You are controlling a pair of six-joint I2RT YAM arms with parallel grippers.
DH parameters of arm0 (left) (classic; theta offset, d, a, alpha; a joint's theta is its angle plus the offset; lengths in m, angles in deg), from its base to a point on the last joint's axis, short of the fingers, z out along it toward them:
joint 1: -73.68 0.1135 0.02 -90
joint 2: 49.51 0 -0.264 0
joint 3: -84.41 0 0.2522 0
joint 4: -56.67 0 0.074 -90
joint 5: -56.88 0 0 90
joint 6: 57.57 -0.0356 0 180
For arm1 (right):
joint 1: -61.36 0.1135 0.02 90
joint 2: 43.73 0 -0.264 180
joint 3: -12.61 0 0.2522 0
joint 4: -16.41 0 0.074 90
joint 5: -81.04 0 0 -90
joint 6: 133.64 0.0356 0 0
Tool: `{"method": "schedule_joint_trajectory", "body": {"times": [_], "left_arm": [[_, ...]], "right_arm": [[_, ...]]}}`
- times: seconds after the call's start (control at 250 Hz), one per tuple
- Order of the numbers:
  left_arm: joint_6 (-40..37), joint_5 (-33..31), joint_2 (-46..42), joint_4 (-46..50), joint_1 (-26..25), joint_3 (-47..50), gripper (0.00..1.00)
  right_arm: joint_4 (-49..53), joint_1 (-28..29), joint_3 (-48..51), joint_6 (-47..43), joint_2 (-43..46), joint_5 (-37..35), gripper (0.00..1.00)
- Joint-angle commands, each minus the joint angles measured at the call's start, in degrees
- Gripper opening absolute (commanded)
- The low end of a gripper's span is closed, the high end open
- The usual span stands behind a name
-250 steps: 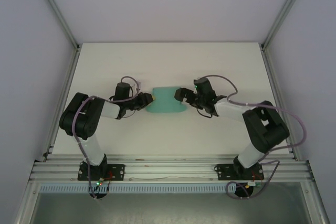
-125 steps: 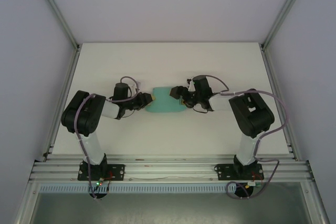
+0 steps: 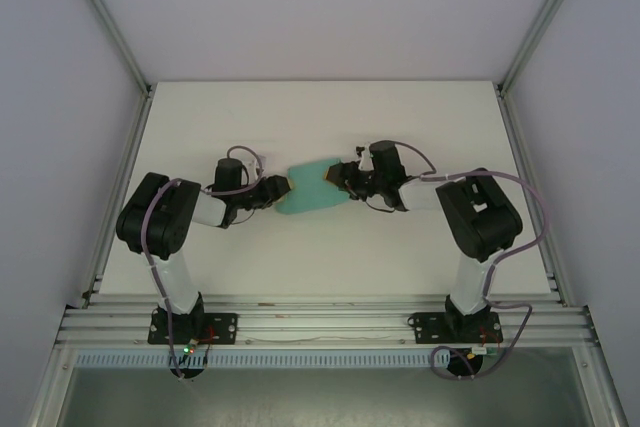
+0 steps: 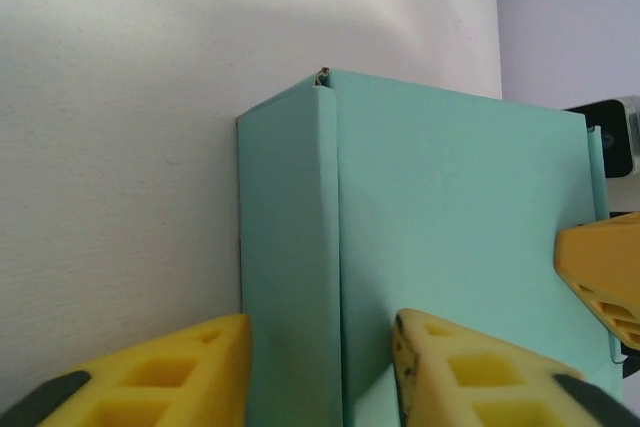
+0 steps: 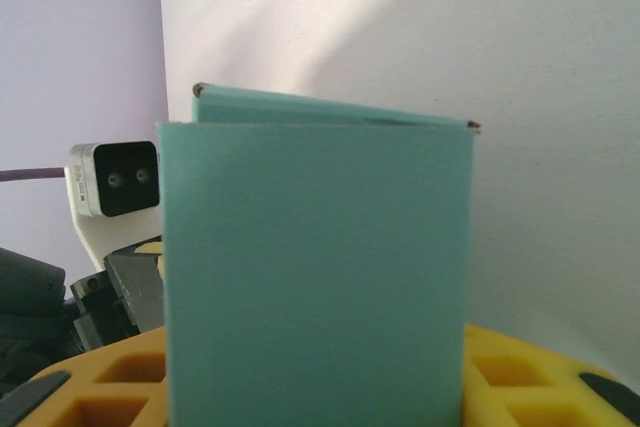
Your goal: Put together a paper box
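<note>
On white table (image 3: 300, 127), plain teal-green paper box (image 3: 313, 188), edges creased

Top external: high, behind arm bases (image 3: 195, 327), looking down on whole white tabletop (image 3: 320, 117). Wrist views: close-range, low, facing each other across teal-green thin card paper box (image 3: 312, 188) (image 4: 450, 247) (image 5: 320, 267); all views share it.

I work on a white table (image 3: 320, 112). Pale lilac walls (image 3: 320, 7) stand around it, and grey metal posts (image 3: 108, 17) rise at its far corners.
</note>
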Motion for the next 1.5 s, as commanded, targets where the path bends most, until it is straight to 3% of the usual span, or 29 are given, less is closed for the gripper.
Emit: {"method": "schedule_joint_trajectory", "body": {"times": [0.0, 0.056, 0.144, 0.3, 0.416, 0.572, 0.676, 0.835, 0.963, 1.071, 1.207, 1.287, 1.495], "left_arm": [[-2.8, 0.6, -2.7, 4.2, -1.0, -0.6, 0.50], [-4.7, -0.5, -4.4, 7.2, -1.4, -2.0, 0.64], [-8.1, -3.2, -8.3, 11.7, -2.3, -4.1, 0.99], [-18.8, -15.3, -17.1, 23.9, -6.4, -8.5, 1.00], [-26.4, -23.5, -24.1, 27.0, -9.8, -9.4, 1.00], [-37.9, -20.5, -32.7, 24.1, -12.7, -7.3, 1.00], [-50.1, -21.3, -37.8, 25.5, -18.6, -6.1, 1.00], [-69.9, -25.8, -39.6, 38.4, -27.3, -9.0, 1.00], [-77.7, -30.2, -37.7, 48.7, -29.2, -13.3, 1.00], [-86.7, -27.2, -36.9, 58.7, -29.5, -16.2, 1.00], [-88.1, -37.3, -35.3, 52.0, -30.0, -15.5, 1.00], [-90.7, -38.3, -33.5, 52.6, -30.1, -16.3, 1.00], [-92.4, -39.1, -28.8, 48.7, -30.1, -17.2, 1.00]], "right_arm": [[-0.9, 0.8, 0.0, 0.7, 3.9, 1.0, 0.44], [0.9, 0.7, 0.1, 1.1, 5.1, -0.1, 0.43], [4.8, 0.3, -0.2, 1.6, 7.3, -1.8, 0.41], [16.0, -0.5, -2.4, 2.9, 11.3, -5.3, 0.41], [27.6, -1.7, -5.9, 4.4, 12.7, -6.4, 0.41], [32.1, -4.8, -7.0, 12.6, 13.1, 1.1, 0.41], [32.3, -6.9, -6.3, 19.4, 12.8, 7.7, 0.39], [34.8, -8.6, -6.8, 23.6, 13.5, 13.3, 0.37], [44.2, -9.7, -10.0, 21.1, 13.9, 14.7, 0.37], [48.8, -10.4, -11.8, 20.3, 14.2, 14.6, 0.38], [54.5, -10.5, -13.7, 17.6, 14.4, 14.8, 0.38], [57.0, -10.5, -14.2, 17.0, 14.8, 14.0, 0.46], [55.7, -10.5, -13.6, 19.3, 16.0, 13.7, 0.45]]}}
